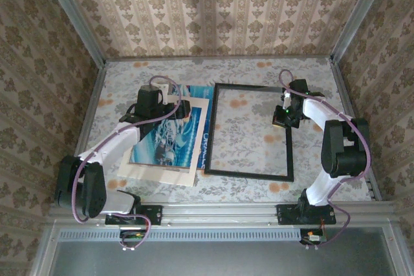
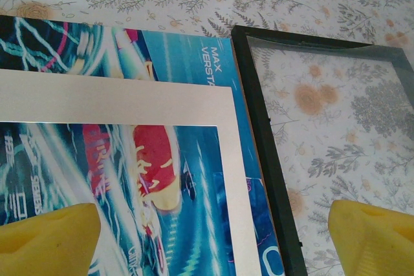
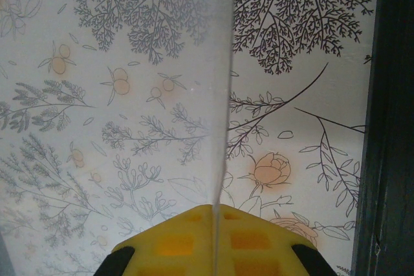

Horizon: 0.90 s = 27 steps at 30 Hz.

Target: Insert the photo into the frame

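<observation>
The photo, a blue poster [image 2: 174, 63], lies under a cream mat, beside the frame [image 2: 268, 147].

Readable in white capitals on the glossy blue rectangular paper poster [image 2: 187, 53]: "MAX" beside "VERSTA" (letters turned sideways, the rest hidden beneath the open cream mat). Other white lettering lower down, too blurred to read.

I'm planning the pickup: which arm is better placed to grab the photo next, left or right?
Left. The left tool hangs open right above the photo, while the right tool is shut, seemingly on a clear sheet, inside the frame.
</observation>
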Each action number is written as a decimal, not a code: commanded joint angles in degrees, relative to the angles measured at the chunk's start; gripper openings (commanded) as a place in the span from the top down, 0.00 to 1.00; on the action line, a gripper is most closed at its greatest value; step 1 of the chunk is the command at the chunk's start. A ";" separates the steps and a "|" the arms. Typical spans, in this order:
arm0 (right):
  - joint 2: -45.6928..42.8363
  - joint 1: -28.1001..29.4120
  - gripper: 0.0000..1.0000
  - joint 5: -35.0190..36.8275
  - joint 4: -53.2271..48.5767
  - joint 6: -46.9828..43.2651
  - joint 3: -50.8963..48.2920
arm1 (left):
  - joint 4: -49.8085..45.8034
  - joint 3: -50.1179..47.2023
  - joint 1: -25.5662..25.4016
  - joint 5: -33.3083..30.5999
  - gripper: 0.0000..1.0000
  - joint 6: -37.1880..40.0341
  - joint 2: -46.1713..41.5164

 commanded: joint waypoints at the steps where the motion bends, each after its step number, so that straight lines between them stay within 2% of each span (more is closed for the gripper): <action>1: -0.42 -0.52 1.00 1.47 -1.86 -0.68 0.51 | -0.62 1.55 -0.33 0.73 0.07 0.99 0.38; 27: 0.10 -0.36 1.00 0.76 -1.87 -0.35 0.47 | -0.62 1.39 -0.39 0.73 0.07 0.98 0.36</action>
